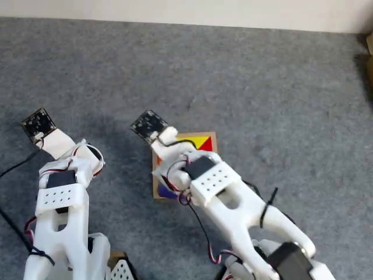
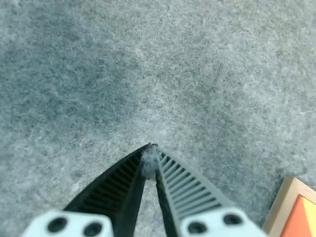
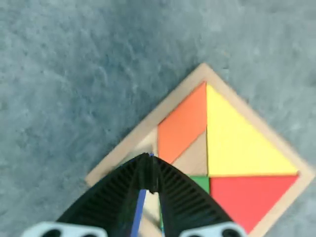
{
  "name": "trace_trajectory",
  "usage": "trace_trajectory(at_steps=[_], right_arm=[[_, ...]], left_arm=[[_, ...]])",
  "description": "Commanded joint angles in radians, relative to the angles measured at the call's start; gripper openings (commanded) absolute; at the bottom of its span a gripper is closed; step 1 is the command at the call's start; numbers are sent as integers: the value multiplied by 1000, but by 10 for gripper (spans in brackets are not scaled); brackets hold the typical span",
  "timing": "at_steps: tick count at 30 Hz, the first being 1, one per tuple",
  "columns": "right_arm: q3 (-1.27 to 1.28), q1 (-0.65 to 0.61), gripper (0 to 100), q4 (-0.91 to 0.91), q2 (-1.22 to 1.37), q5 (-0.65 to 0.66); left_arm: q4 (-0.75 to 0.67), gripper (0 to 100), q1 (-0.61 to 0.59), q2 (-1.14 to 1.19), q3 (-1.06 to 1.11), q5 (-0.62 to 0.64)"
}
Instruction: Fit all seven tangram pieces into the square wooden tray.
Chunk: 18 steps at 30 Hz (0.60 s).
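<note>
The square wooden tray (image 3: 121, 152) lies on the grey carpet and holds a yellow triangle (image 3: 242, 143), an orange piece (image 3: 182, 121), a red triangle (image 3: 252, 195) and a green piece (image 3: 200, 182). A bare wooden patch (image 3: 193, 159) shows between them. My right gripper (image 3: 148, 159) is shut, its tips over the tray's edge near the orange piece. A blue strip (image 3: 138, 212) shows between its fingers; I cannot tell whether it is held. In the high view the right arm (image 1: 204, 175) covers most of the tray (image 1: 213, 137). My left gripper (image 2: 150, 149) is shut over bare carpet, beside the tray's corner (image 2: 285, 200).
Grey carpet (image 1: 262, 87) spreads wide beyond and to the right of the tray. The left arm (image 1: 61, 192) stands apart from the tray on its left. A pale wall edge runs along the far side.
</note>
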Motion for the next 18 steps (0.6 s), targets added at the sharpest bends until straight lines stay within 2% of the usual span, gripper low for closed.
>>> trace_trajectory(at_steps=[1,9,18], right_arm=[[21,-18,5,44,-87,-43],[21,-154,5,120,70,-49],[-93,-44,5,102,312,-43]], left_arm=[[-18,5,-12,-25,-4,-6],[-18,5,-12,-25,-4,-6],[-18,5,-12,-25,-4,-6]])
